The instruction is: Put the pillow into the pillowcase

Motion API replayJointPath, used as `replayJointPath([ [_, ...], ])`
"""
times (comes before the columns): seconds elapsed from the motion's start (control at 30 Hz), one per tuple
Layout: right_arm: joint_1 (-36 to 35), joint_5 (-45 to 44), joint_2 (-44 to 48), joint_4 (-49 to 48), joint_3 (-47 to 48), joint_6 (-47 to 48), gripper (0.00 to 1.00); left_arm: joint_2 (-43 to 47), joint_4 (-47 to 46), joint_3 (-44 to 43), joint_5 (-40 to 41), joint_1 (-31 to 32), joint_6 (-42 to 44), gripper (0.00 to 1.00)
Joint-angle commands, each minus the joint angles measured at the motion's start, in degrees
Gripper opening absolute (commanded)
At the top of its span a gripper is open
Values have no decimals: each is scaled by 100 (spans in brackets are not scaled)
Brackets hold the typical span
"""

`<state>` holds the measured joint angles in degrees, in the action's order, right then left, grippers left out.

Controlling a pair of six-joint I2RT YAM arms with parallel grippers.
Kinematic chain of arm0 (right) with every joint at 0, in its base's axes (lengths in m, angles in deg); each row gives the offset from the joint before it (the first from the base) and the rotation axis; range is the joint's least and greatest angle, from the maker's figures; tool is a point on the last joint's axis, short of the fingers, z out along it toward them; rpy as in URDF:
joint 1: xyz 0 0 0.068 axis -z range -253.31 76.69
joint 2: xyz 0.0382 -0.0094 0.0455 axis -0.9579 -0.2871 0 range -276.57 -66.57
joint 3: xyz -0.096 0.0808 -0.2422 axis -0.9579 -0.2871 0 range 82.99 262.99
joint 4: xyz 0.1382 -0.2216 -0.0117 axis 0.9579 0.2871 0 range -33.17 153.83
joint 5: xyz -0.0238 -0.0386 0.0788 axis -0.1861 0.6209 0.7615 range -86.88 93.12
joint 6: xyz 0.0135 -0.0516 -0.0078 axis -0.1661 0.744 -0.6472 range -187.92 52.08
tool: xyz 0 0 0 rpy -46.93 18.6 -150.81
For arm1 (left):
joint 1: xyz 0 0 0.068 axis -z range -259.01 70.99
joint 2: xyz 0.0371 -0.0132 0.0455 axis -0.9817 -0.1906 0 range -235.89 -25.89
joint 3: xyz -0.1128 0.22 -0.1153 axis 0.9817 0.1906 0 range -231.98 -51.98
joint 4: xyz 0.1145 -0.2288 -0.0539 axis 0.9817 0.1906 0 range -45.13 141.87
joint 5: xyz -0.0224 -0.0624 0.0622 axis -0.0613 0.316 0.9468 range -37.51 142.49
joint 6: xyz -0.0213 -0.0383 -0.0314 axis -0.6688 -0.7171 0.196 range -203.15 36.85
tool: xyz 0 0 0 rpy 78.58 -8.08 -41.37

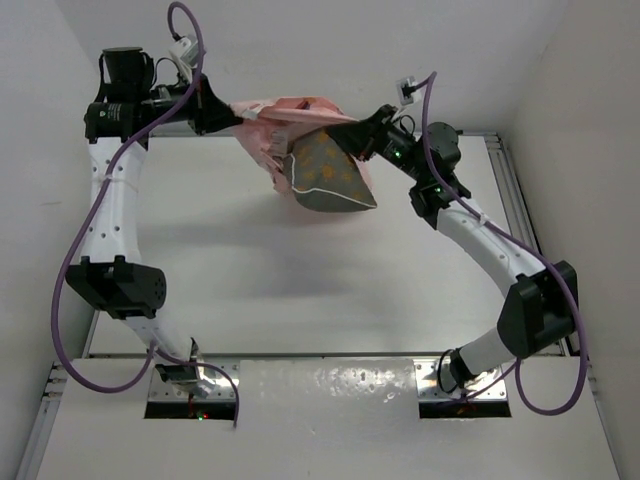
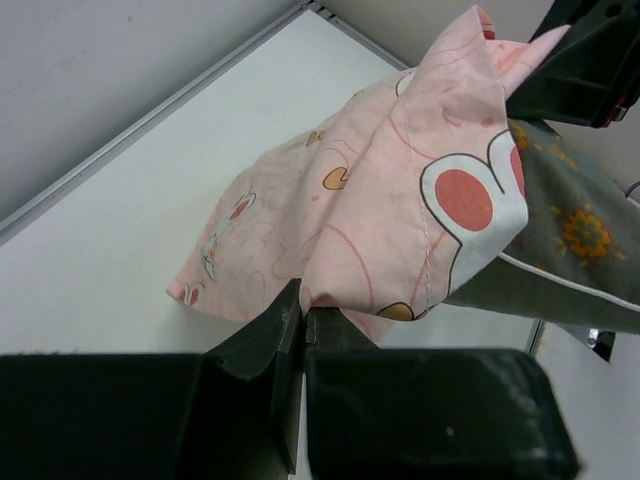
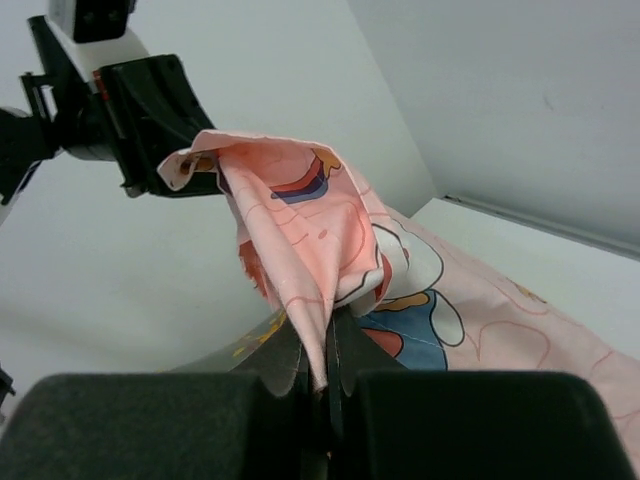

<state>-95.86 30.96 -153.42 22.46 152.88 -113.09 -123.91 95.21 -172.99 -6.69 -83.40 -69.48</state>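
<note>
Top external view has me holding the pillowcase up over the far part of the table, one gripper at each end of it. My left gripper is pinched tight on a fold of the pink cloth, which is plain in the left wrist view. My right gripper is clamped on another fold at the opposite end. I cannot tell whether a corner of the pillow is caught inside either fold.

The pillow hangs from under the bunched cloth. Its upper edge is covered, but most of it is bare and clear of the table. I judge this to be the middle of the stuffing step: the pillow is started into the pillowcase but far from seated.

Next, I think, the cloth must be worked along over the exposed part. That calls for one gripper to hold firm while the other lets go and retakes the hem nearer the bare end. Otherwise I should lower the bundle first so the pillow cannot slip out.
</note>
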Motion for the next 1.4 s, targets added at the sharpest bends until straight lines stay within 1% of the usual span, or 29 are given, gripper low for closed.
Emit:
replayJointPath([
  [0.0, 215, -568, 257, -369, 324, -220, 0, 230, -271, 6, 39, 156, 101, 0],
  [0.07, 163, -551, -49, -622, 78, -483, 4, 230, -428, 121, -50, 244, -126, 0],
  [0.1, 84, -516, -182, -737, 8, -780, 5, 230, -490, 217, -102, 341, -206, 0],
  [0.13, 23, -455, -314, -999, -97, -922, 6, 213, -552, 262, -120, 376, -268, 0],
  [0.17, -39, -350, -585, -1123, -133, -1054, 8, 195, -631, 280, -112, 377, -364, 0],
  [0.2, -161, -314, -692, -1229, -168, -1290, 9, 187, -640, 332, -120, 638, -391, 0],
  [0.23, -232, -270, -797, -1448, -203, -1354, 14, 187, -658, 376, -120, 710, -418, 0],
  [0.33, -417, -208, -1176, -1782, -221, -1442, 21, 152, -772, 517, -120, 947, -523, 0],
  [0.37, -435, -200, -1246, -1818, -204, -1451, 29, 151, -789, 535, -120, 1000, -550, 0],
  [0.47, -444, -208, -1396, -1933, -151, -1486, 36, 116, -790, 552, -77, 1159, -515, 0],
  [0.53, -444, -295, -1396, -1890, -151, -1382, 37, 99, -772, 552, -50, 1185, -471, 0],
  [0.57, -444, -348, -1387, -1820, -168, -1329, 30, 99, -772, 544, -33, 1177, -471, 0],
  [0.67, -444, -620, -1370, -1538, -221, -1126, 3, 99, -746, 500, -32, 1177, -444, 0],
  [0.7, -444, -682, -1361, -1416, -273, -1030, 0, 107, -737, 482, -24, 1159, -453, 0],
  [0.77, -426, -648, -1361, -1353, -318, -942, 1, 99, -719, 403, -32, 1124, -436, 0],
  [0.8, -409, -543, -1387, -1370, -327, -802, 22, 90, -702, 377, -32, 1098, -427, 0],
  [0.83, -409, -403, -1414, -1458, -379, -679, 35, 81, -702, 333, -32, 1071, -435, 0],
  [0.87, -391, -158, -1483, -1476, -397, -573, 47, 90, -684, 280, -32, 1019, -409, 0],
  [0.93, -374, -77, -1502, -1389, -519, -309, 60, 81, -606, 236, 11, 1010, -339, 0],
  [1.0, -269, -24, -1537, -1379, -599, -422, 62, 116, -421, 218, 177, 1062, -103, 0],
  [1.1, -58, -50, -1598, -1685, -827, -738, 64, 142, -78, 227, 327, 1194, 293, 0],
  [1.23, 215, 29, -1712, -2003, -907, -1037, 69, 125, 133, 148, 337, 1273, 575, 0],
  [1.3, 320, 186, -1765, -2047, -837, -1073, 74, 99, 281, 69, 302, 1291, 697, 0],
  [1.37, 408, 301, -1809, -2012, -758, -995, 79, 64, 501, -79, 214, 1326, 1101, 0],
])
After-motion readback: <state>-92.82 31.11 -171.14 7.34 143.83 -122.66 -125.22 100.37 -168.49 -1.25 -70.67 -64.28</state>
